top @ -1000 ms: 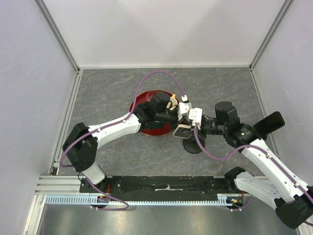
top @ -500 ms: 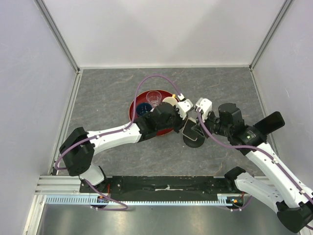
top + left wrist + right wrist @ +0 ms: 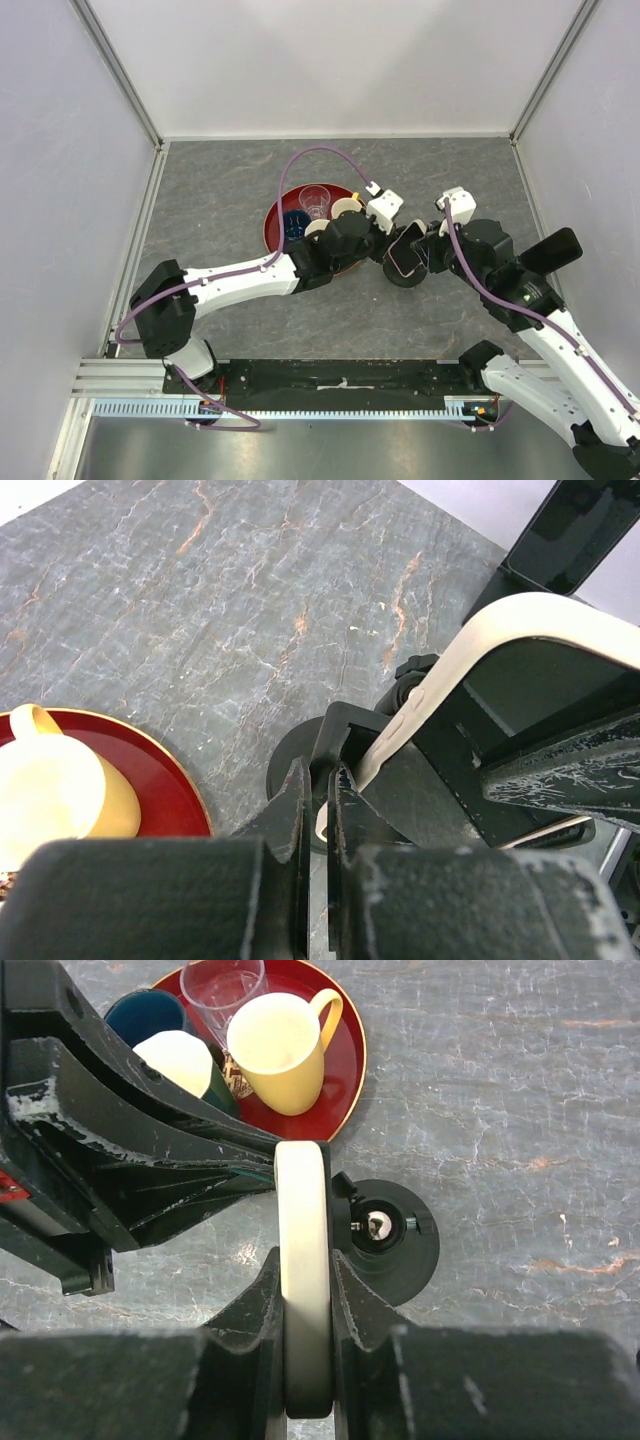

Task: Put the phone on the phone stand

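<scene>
The phone (image 3: 405,250), dark with a cream case, stands on edge, tilted over the black phone stand (image 3: 405,272). My right gripper (image 3: 422,252) is shut on it; in the right wrist view both fingers press the cream edge of the phone (image 3: 302,1210), with the stand's round base (image 3: 392,1242) just to its right. My left gripper (image 3: 385,244) reaches in from the left. In the left wrist view its fingers (image 3: 300,805) are closed on the thin upright plate of the stand (image 3: 335,735), beside the phone's lower corner. The phone (image 3: 470,645) leans up to the right there.
A red tray (image 3: 272,222) sits left of the stand, holding a clear cup (image 3: 315,200), a blue cup (image 3: 292,222) and a yellow mug (image 3: 280,1050). The tray's rim (image 3: 352,1070) lies close to my left fingers. Walls enclose the table on the left, right and far sides.
Both grippers moved right and slightly away from me. The phone went from lying low over the stand to standing on edge. The stand shifted right and away with them.
</scene>
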Controlling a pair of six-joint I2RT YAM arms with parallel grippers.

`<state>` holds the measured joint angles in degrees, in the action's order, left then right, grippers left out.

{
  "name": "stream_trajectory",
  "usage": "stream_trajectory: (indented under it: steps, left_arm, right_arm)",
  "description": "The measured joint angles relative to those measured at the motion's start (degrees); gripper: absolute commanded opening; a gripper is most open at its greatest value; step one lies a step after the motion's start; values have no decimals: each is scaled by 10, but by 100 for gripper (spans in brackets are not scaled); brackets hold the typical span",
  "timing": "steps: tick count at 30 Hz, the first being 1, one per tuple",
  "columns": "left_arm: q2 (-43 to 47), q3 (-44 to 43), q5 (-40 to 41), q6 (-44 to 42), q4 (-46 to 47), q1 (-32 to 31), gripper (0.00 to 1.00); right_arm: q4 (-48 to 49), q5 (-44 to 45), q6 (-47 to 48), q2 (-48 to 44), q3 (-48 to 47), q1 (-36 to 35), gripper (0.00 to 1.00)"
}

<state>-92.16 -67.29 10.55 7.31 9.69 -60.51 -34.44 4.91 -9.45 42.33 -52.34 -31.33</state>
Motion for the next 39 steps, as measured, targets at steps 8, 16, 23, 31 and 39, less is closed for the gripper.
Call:
stream_trajectory:
  steps: [8, 16, 23, 31, 39]
  left_arm:
    - [-6, -4, 36, 4, -35, -11, 2]
    - [-20, -18, 76, 12, -101, -21, 2]
    - [-24, -37, 96, 19, -140, -22, 2]
    - [-25, -41, 99, 32, -148, -23, 3]
    - [-9, -45, 99, 61, -195, -15, 60]
  right_arm:
    - [-1, 37, -12, 27, 2, -30, 0]
    - [1, 102, -11, 83, 1, -95, 0]
    - [8, 154, -16, 101, -4, -134, 0]
    - [5, 159, -41, 100, -4, -136, 0]
    - [4, 136, -36, 98, -4, -136, 0]
